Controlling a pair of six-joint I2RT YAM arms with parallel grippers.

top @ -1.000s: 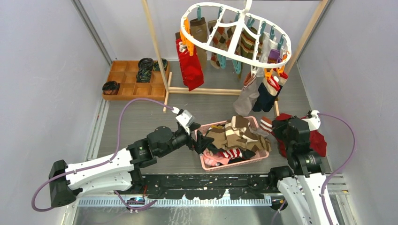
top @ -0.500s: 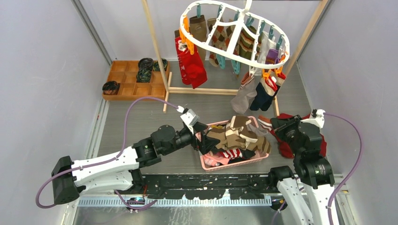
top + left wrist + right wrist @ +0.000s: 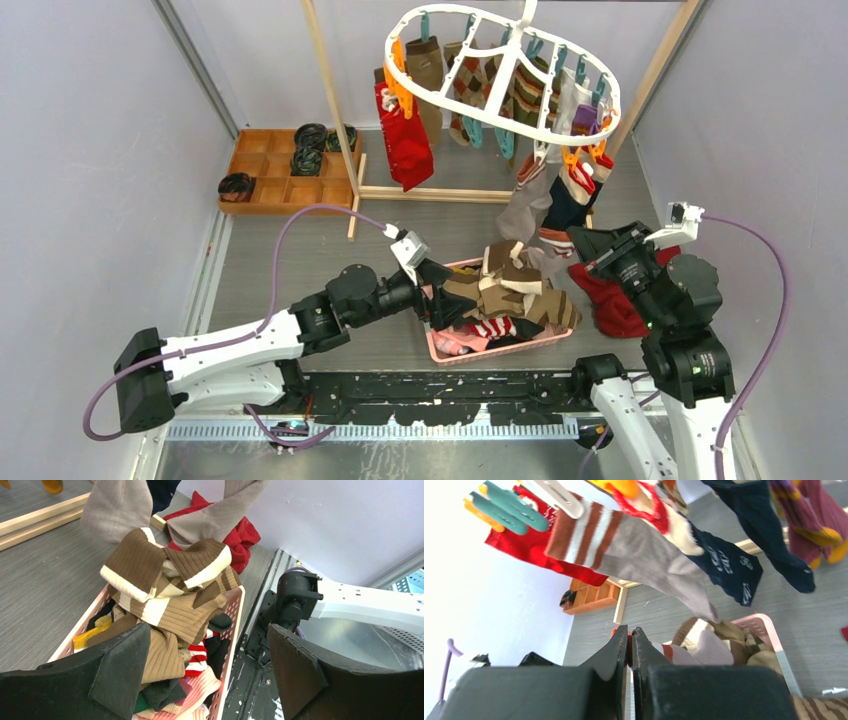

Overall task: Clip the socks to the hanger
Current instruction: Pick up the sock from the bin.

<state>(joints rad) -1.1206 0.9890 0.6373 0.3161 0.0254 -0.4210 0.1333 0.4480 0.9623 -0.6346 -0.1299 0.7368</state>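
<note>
Here the hanger [image 3: 478, 114] hangs above the far edge of the desk [image 3: 300, 250], with several socks already pegged around its white ring: a red one [image 3: 405, 140] on the left, brown and argyle ones along the far side, and a navy sock [image 3: 565, 205] and a grey sock [image 3: 520, 210] on the right. The loose socks [image 3: 510, 290] are heaped in a pink basket [image 3: 500, 350] near the middle of the near edge, brown-and-cream ones on top.

The left hand [image 3: 440, 300] sits at the basket's left end with its fingers spread wide apart, and in the left wrist view [image 3: 207, 630] nothing lies between them but the pile below.

The right hand [image 3: 578, 240] is raised just past the basket's far right corner, under the hanging navy and grey socks. Its fingers are pressed together [image 3: 629, 630] on a striped-cuff sock [image 3: 548, 245], whose pale body droops beside the fingertips.

A red cloth [image 3: 620, 305] lies by the right edge of the desk. A wooden tray [image 3: 270, 175] with black rolls [image 3: 307, 158] sits in the far left corner.
</note>
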